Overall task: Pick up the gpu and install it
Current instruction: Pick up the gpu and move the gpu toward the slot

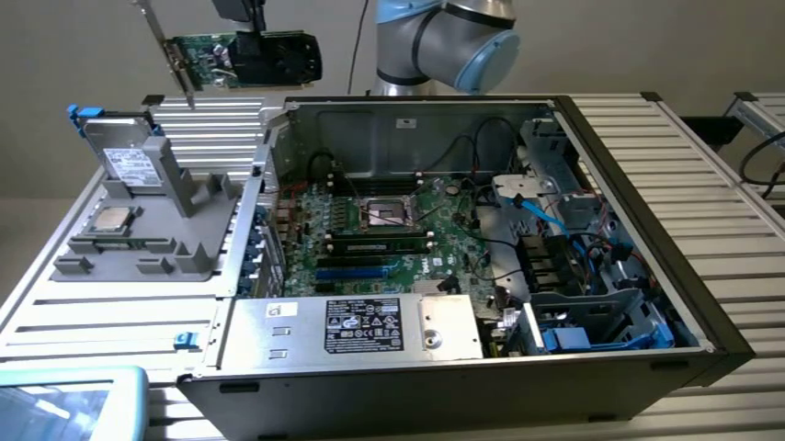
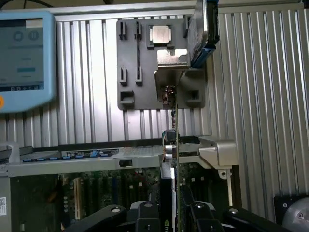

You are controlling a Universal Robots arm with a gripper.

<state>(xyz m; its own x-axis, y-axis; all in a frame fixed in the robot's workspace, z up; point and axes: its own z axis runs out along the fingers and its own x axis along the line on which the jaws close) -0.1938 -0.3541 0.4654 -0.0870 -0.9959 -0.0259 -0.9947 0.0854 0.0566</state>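
Fingers (image 2: 195, 212) closed on the gpu (image 1: 276, 60), aloft beside the open computer case (image 1: 405, 124).

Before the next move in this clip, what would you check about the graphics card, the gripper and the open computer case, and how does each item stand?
1. Graphics card clamped in the gripper: ok.
2. Card clear of the grey parts tray: ok, it hangs in the air above the table.
3. Computer case open on top: ok.
4. Blue slots on the board free of other cards: ok, as far as the exterior view shows.
5. Card above those slots: not ok, it sits outside the case, toward the exterior view's left.
6. Card's connector edge lined up with a slot: cannot tell.
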